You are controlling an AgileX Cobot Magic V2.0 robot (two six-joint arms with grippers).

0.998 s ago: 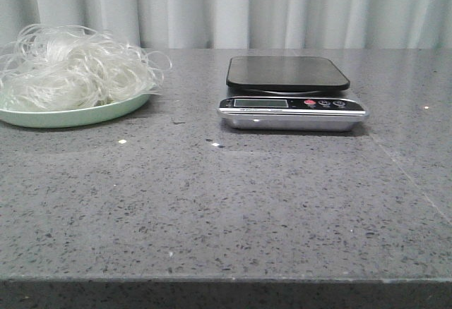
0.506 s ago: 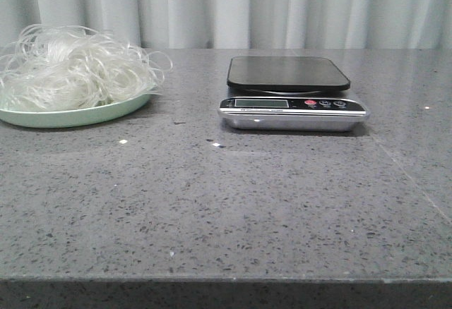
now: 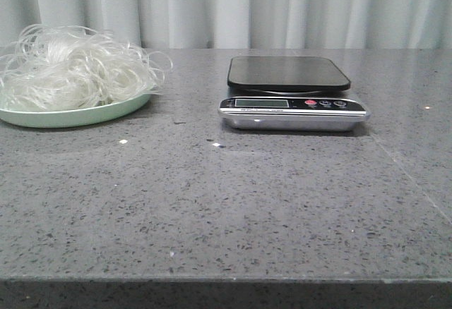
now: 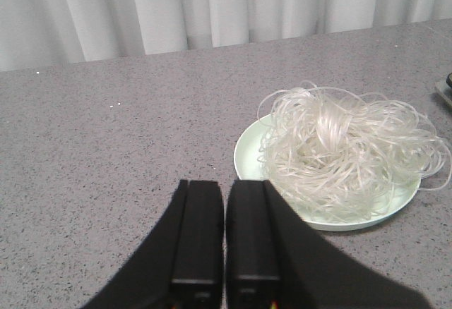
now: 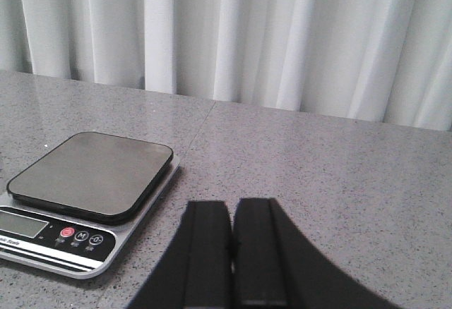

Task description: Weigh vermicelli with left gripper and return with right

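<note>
We see the vermicelli [image 3: 74, 69] heaped on a green plate [image 3: 78, 116] at the tabletop's [image 3: 226, 203] left, well apart from the scale [image 3: 292, 94]. Our left gripper [image 4: 225, 235], fingers nearly together, hangs just beside the plate; our right gripper [image 5: 232, 249], likewise narrow, hovers near the scale.

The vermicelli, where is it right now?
In the front view the vermicelli is heaped on the pale green plate at far left, left of the scale.

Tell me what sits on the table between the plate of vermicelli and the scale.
Nothing: the front view shows only bare grey table between the vermicelli on its plate and the scale.
</note>
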